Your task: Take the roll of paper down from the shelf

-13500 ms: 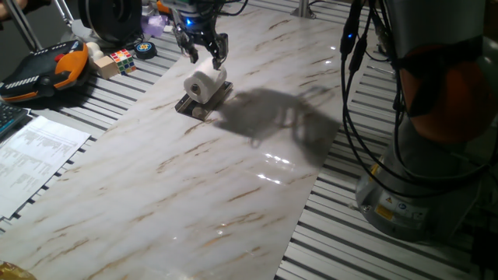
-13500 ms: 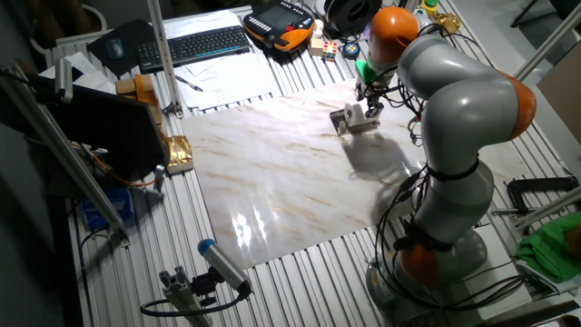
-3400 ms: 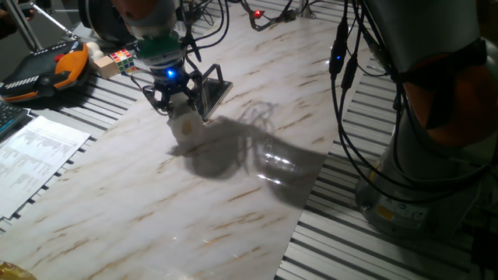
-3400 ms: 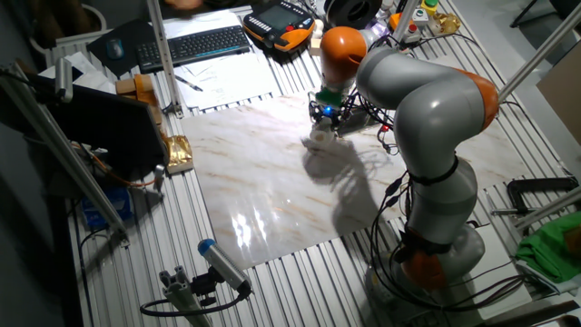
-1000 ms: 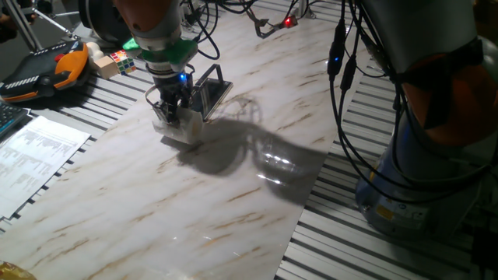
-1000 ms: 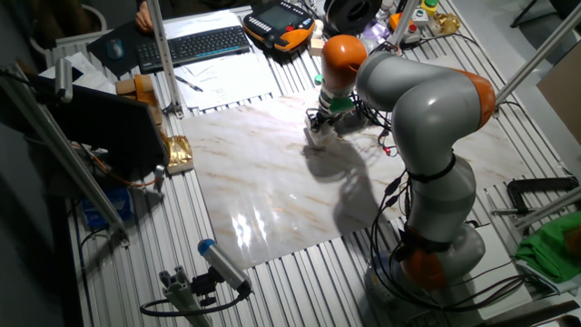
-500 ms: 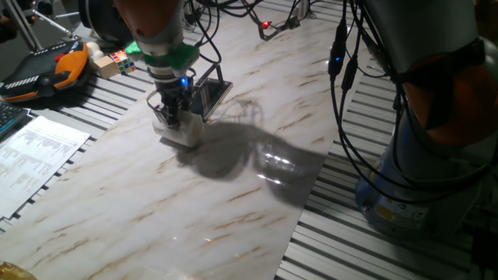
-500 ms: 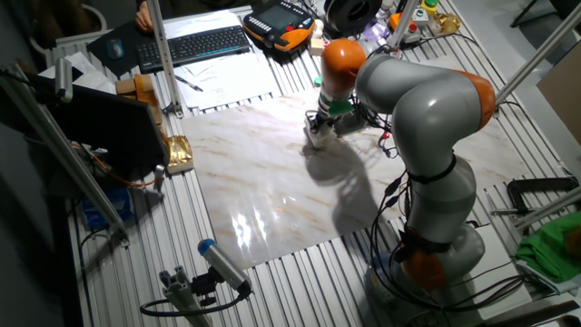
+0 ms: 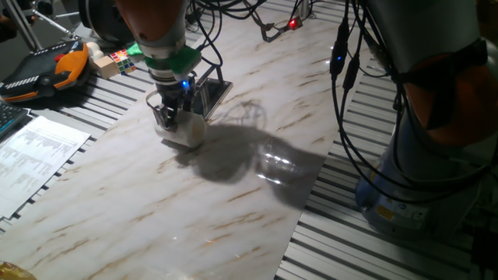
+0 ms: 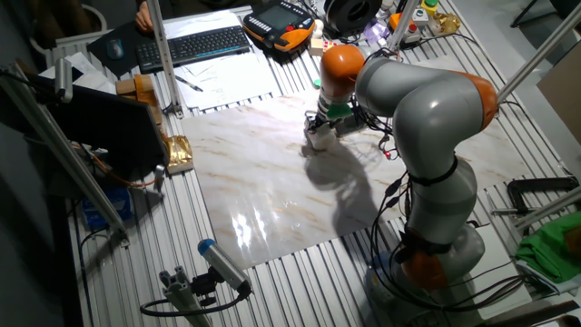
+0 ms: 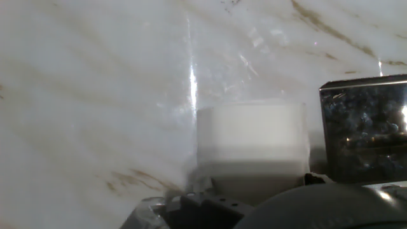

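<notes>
Down on the marble surface, just beside the shelf and no longer on it: the roll of paper, white, sitting right under the claw. Looks set down or very nearly so; can't tell if it's fully touching. Claw opening around the roll from above, the fingers still close to it in the fixed views. Hand view just shows the roll filling the lower middle, with the shelf's dark glossy top off to its right, apart from it.

Handling-wise: probably super light and squishy, so easy to dent with a hard pinch. Soft paper grips well, not slippery. Best hold likely across the round sides, gently. Could roll off once released if left on its curved side.
</notes>
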Motion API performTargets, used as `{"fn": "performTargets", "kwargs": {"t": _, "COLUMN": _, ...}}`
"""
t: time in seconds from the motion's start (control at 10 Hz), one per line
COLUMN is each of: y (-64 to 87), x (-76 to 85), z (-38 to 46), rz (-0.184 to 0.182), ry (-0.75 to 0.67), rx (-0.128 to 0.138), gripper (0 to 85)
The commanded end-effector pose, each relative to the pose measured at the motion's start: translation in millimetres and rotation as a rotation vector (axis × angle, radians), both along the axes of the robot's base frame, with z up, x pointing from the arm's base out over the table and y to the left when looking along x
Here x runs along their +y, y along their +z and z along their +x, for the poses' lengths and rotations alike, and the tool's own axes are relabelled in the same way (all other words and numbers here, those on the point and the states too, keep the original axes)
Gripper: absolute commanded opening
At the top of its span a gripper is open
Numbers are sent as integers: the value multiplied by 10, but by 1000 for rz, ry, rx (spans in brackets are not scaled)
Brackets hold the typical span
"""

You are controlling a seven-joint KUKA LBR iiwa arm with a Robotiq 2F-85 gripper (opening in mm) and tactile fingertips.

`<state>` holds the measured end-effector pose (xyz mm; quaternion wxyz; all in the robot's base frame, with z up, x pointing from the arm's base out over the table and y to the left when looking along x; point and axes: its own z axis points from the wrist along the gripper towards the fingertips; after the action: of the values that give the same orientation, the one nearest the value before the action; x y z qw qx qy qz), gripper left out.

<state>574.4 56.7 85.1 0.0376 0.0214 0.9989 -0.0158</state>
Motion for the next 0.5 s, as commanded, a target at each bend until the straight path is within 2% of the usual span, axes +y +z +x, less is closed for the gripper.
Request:
{"fn": "performTargets", "kwargs": {"t": 0.0, "y": 0, "x": 0, "z": -2, "rz": -1, "ry": -4, "rx": -4, "gripper": 763}}
{"fn": "performTargets", "kwargs": {"t": 0.1, "y": 7, "x": -2, "z": -3, "rz": -6, "ry": -7, "rx": -8, "gripper": 770}}
{"fn": "performTargets", "kwargs": {"t": 0.4, "y": 175, "x": -18, "z": -33, "rz": -27, "ry": -24, "rx": -13, "gripper": 787}}
